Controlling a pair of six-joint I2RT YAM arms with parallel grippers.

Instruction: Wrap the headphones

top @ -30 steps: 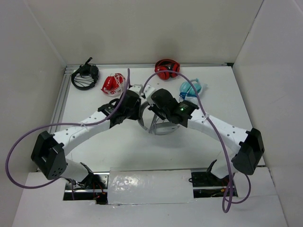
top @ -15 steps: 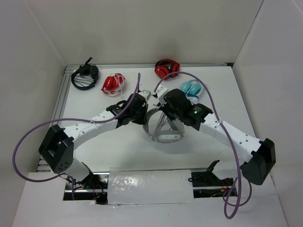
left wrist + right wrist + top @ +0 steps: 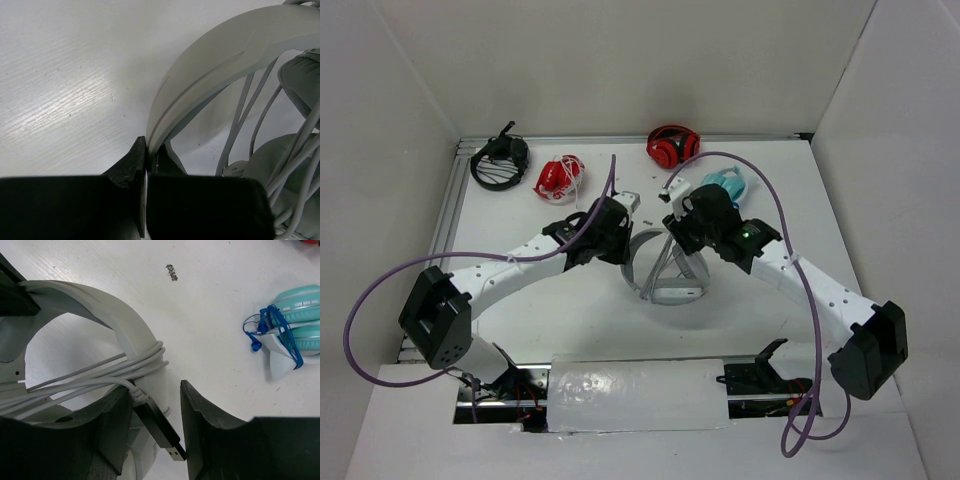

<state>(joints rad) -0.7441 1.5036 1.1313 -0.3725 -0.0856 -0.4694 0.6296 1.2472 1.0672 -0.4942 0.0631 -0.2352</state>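
The white headphones stand in the middle of the table, with their grey cable wound several times round the headband. My left gripper is shut on the headband's edge and holds it upright; the cable strands and an earcup show beyond it. My right gripper is open just right of the headband. The cable's black USB plug hangs slantwise between its jaws.
Small light-blue headphones lie just beyond my right gripper and also show in the right wrist view. Red headphones, a red-and-white pair and a black pair lie along the far edge. A metal rail borders the left side.
Both arms shifted the headphones right and nearer a second ago. Since then my right gripper has drawn back towards the light-blue pair; the left gripper has stayed still.
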